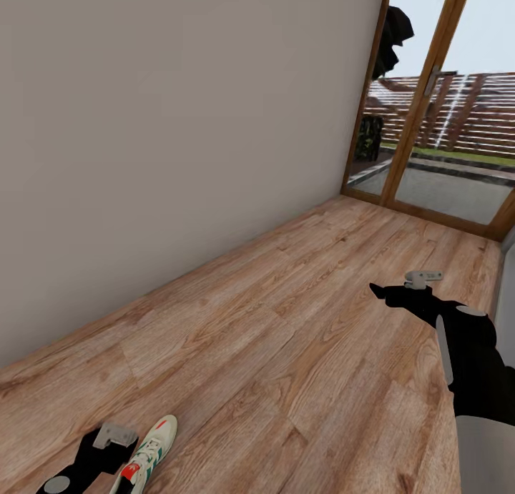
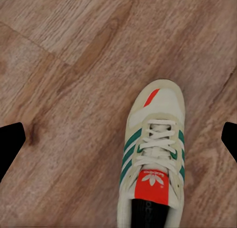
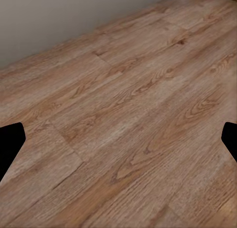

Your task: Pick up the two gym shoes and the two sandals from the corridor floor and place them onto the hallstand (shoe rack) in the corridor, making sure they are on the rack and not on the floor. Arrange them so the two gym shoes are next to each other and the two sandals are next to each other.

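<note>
One gym shoe (image 1: 146,455) (cream, green-striped) on the corridor floor (image 1: 286,337); two pincers, left (image 1: 86,455), right (image 1: 386,292).

Head cam high, facing glass door (image 1: 436,122); wrist cams close over floor (image 3: 128,114).

One gym shoe (image 1: 148,455) lies on the corridor floor (image 1: 286,351), just right of the left tool (image 1: 107,444); the wall (image 1: 179,122) stands left, glass doors (image 1: 436,122) ahead.

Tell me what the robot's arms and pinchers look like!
Both arms are matte black. The right arm has a light-grey panel and a grey lower section. Each wrist carries a small grey block. The left gripper and right gripper have black, wedge-shaped fingers. No cables show.
</note>
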Robot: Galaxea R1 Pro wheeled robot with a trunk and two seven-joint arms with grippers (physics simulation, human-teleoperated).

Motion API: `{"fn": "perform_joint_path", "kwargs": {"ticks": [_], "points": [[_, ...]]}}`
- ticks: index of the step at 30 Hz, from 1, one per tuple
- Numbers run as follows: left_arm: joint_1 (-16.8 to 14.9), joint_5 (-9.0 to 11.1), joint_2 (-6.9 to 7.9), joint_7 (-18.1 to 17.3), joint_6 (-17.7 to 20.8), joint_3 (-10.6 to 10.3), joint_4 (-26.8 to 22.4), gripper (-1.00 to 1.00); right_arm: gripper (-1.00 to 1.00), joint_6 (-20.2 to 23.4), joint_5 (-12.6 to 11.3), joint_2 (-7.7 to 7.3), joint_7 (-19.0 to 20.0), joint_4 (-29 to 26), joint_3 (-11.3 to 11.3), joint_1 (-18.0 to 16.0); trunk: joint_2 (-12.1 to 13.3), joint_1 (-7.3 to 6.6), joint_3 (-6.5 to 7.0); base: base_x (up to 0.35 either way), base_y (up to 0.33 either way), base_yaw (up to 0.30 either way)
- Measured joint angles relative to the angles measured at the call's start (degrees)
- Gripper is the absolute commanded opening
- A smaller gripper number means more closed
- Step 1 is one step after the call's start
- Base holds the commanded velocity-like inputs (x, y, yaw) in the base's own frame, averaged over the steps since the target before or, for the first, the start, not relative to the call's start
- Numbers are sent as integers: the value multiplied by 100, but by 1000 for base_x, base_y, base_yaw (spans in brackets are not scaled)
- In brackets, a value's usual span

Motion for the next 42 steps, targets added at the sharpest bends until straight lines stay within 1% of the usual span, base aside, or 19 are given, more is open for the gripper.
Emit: {"fn": "perform_joint_path", "kwargs": {"ticks": [18,24,27,28,32,36,42], "points": [[-10,-27,10,-16,-92,-10,25,100,100,0,-7,4,0,-32,15,0,0,0,-2,0,0,0],[-12,-68,13,-32,-99,-18,20,100,100,0,-9,20,0,-35,24,0,-239,131,-140,0,0,0],[-15,-168,13,-34,-106,-54,5,100,100,0,-10,23,0,-35,21,0,-359,197,-217,0,0,0],[-17,-251,10,-35,-112,-83,-9,100,100,0,-10,24,0,-36,20,0,-400,219,-244,0,0,0],[-20,-398,0,-36,-118,-128,-23,100,100,0,-10,25,0,-36,18,0,-560,307,-350,0,0,0],[-20,-491,-24,-37,-127,-165,-20,100,100,0,-11,24,1,-36,15,0,-562,308,-381,0,0,0],[-15,-514,-36,-44,-148,-227,21,100,100,0,-11,26,0,-36,12,0,-562,308,-392,0,0,0]]}}
